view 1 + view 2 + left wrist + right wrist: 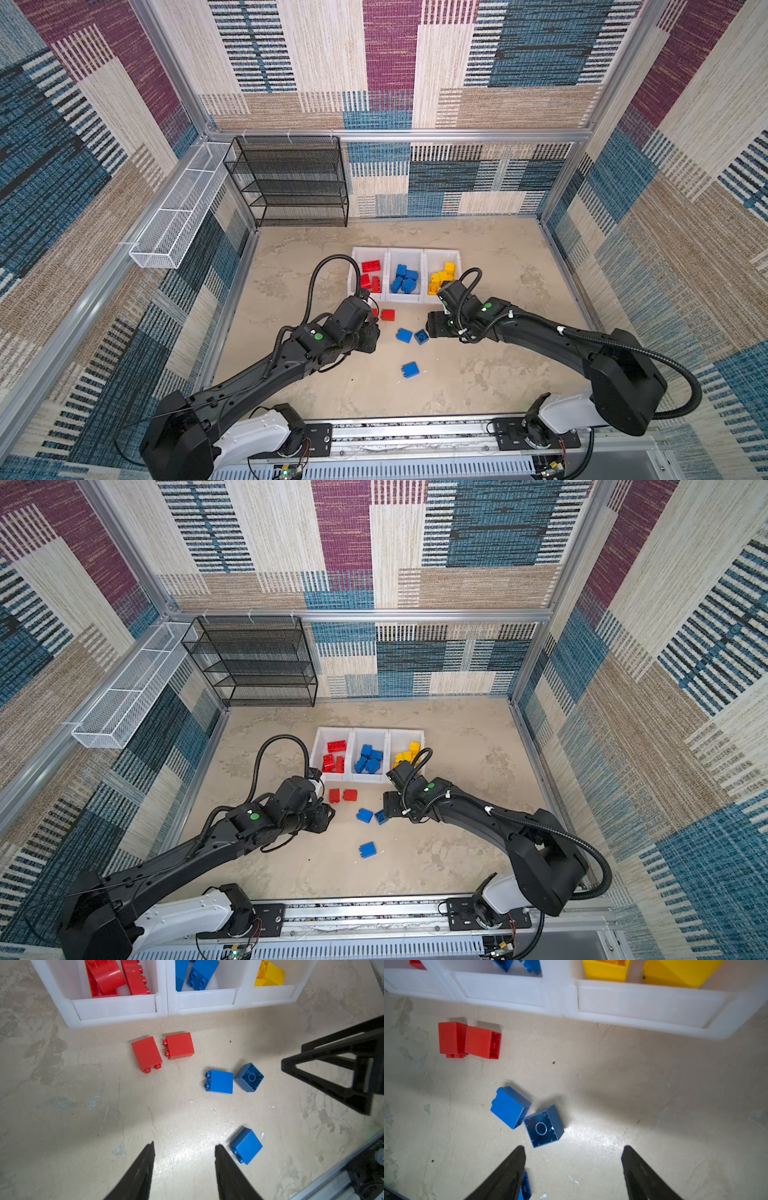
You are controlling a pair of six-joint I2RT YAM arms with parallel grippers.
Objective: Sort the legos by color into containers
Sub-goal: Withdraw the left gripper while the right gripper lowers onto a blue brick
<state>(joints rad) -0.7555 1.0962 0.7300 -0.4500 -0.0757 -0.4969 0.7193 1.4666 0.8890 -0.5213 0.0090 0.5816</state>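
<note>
Right wrist view, with left wrist and top views: two empty claws over five unsorted bricks

Right gripper stands open and empty, its jaws spread wide above bare tabletop; just ahead lies an upturned blue brick, hollow underside up, its corner against or nearly against a blue brick on its side. Left gripper is likewise open, set narrower, holding nothing; a lone blue brick lies just beside one of its fingers. Farther out, two red bricks rest on their sides near the containers, whose three joined bins hold red, blue and yellow legos in turn; no yellow piece lies loose.

Judged by their look, the bricks are light, rigid, hollow plastic, not fragile, with glossy faces that may slip; the surest hold is probably across two flat opposite walls, clear of the studs; the upturned brick sits diagonal to the right jaws, so a wrist turn seems called for. No brand, label or writing can be read on bricks or bins.
</note>
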